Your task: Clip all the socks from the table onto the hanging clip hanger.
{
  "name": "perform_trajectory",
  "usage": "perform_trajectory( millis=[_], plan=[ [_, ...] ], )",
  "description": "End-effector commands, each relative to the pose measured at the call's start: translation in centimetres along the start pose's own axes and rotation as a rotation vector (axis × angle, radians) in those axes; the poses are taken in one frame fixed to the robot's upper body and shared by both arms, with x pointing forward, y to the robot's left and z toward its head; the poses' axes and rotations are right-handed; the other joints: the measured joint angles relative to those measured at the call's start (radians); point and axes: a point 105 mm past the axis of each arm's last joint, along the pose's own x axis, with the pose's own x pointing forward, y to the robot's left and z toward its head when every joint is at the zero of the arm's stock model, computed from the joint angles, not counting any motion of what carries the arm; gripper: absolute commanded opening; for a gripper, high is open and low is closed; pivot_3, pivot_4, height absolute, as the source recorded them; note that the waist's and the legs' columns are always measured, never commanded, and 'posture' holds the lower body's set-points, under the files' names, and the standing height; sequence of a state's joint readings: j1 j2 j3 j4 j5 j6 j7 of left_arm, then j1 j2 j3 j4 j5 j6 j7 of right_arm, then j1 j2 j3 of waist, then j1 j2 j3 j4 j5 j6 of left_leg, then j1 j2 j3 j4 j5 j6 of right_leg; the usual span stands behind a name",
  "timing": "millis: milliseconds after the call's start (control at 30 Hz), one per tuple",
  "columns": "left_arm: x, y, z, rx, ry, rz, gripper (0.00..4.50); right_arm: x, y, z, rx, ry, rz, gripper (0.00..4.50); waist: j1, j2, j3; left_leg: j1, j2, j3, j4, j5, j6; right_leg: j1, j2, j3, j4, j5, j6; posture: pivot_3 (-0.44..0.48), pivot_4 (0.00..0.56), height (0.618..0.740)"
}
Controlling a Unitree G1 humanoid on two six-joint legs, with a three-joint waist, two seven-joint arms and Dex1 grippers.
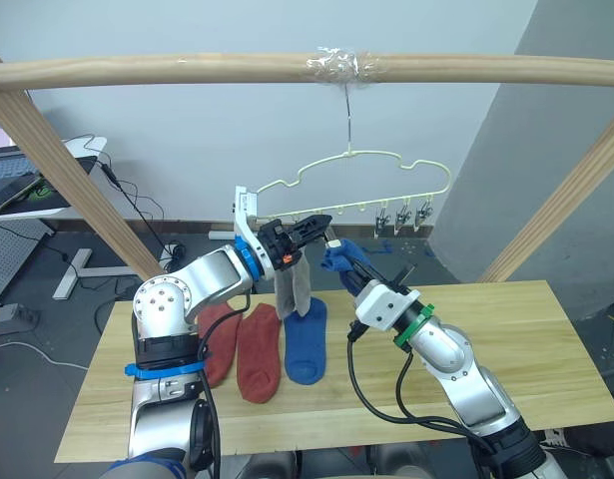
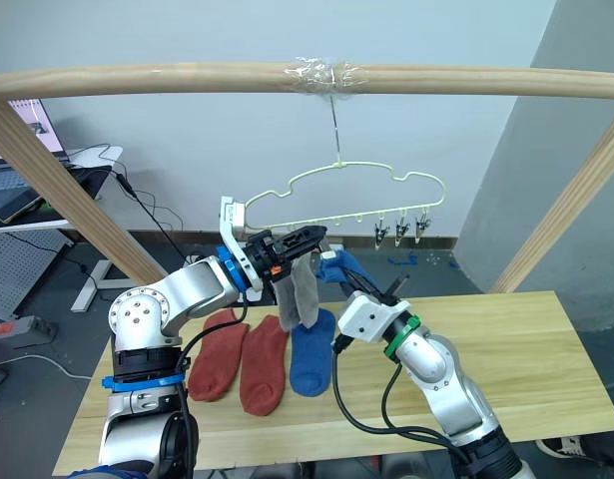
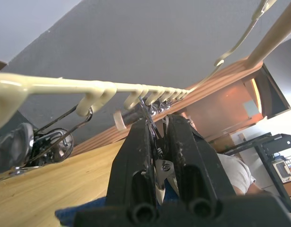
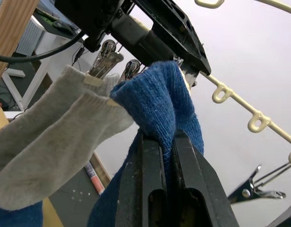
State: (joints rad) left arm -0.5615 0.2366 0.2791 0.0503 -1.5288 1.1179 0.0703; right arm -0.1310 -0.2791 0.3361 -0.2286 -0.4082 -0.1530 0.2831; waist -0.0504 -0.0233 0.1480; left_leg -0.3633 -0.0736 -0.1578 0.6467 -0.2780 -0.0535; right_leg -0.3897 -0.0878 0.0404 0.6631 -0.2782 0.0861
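Clipping the third sock: left gripper [image 1: 321, 221] pinches a metal clip [image 3: 157, 124] on the clip hanger [image 1: 371, 158], apparently holding it open, while right gripper [image 4: 165, 137], clamped on a blue sock [image 4: 160, 97], must feed its edge in.

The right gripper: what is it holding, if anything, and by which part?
The right gripper is shut on a blue sock, pinching a bunched fold of it near its upper edge, close to the hanger.
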Motion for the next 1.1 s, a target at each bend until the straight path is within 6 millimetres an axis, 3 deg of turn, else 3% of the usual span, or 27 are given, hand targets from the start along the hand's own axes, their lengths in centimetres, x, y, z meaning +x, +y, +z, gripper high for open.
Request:
perform_trajectory(
  millis=[33,233,267,333,733,1100],
  plan=[
    [-0.1,-2.2,0.6,0.06,-0.026,-0.09,0.17,-0.1,-1.1,1.5,-0.006,-0.067,-0.041,0.03,0.0,0.0,0.0,0.0,0.0,0.0,0.0,0.0,0.0,0.0,0.0,0.0,0.0,0.0,0.0,-0.08,0.111,0.74],
    [-0.3,-3.0,0.4,0.135,-0.03,-0.121,0.17,-0.1,-1.0,1.5,-0.004,-0.066,-0.036,0.03,0.0,0.0,0.0,0.0,0.0,0.0,0.0,0.0,0.0,0.0,0.0,0.0,0.0,0.0,0.0,-0.081,0.109,0.74],
    [-0.3,-3.3,0.5,0.129,-0.042,-0.135,0.73,-0.1,-0.9,1.4,-0.005,-0.066,-0.035,0.0,0.0,0.0,0.0,0.0,0.0,0.0,0.0,0.0,0.0,0.0,0.0,0.0,0.0,0.0,0.0,-0.081,0.11,0.74],
    [-0.4,-3.6,0.7,0.12,-0.053,-0.155,1.12,0.0,-0.9,1.4,-0.004,-0.065,-0.037,0.0,0.0,0.0,0.0,0.0,0.0,0.0,0.0,0.0,0.0,0.0,0.0,0.0,0.0,0.0,0.0,-0.081,0.11,0.74],
    [-0.9,-3.5,1.0,0.092,-0.068,-0.15,4.45,0.4,-1.0,1.4,0.001,-0.069,-0.036,0.0,0.0,0.0,0.0,0.0,0.0,0.0,0.0,0.0,0.0,0.0,0.0,0.0,0.0,0.0,0.0,-0.076,0.118,0.74],
    [-1.0,-2.7,1.0,0.096,-0.074,-0.105,4.45,0.1,-1.0,1.3,0.004,-0.063,-0.036,0.0,0.0,0.0,0.0,0.0,0.0,0.0,0.0,0.0,0.0,0.0,0.0,0.0,0.0,0.0,0.0,-0.071,0.125,0.74]
  ],
)
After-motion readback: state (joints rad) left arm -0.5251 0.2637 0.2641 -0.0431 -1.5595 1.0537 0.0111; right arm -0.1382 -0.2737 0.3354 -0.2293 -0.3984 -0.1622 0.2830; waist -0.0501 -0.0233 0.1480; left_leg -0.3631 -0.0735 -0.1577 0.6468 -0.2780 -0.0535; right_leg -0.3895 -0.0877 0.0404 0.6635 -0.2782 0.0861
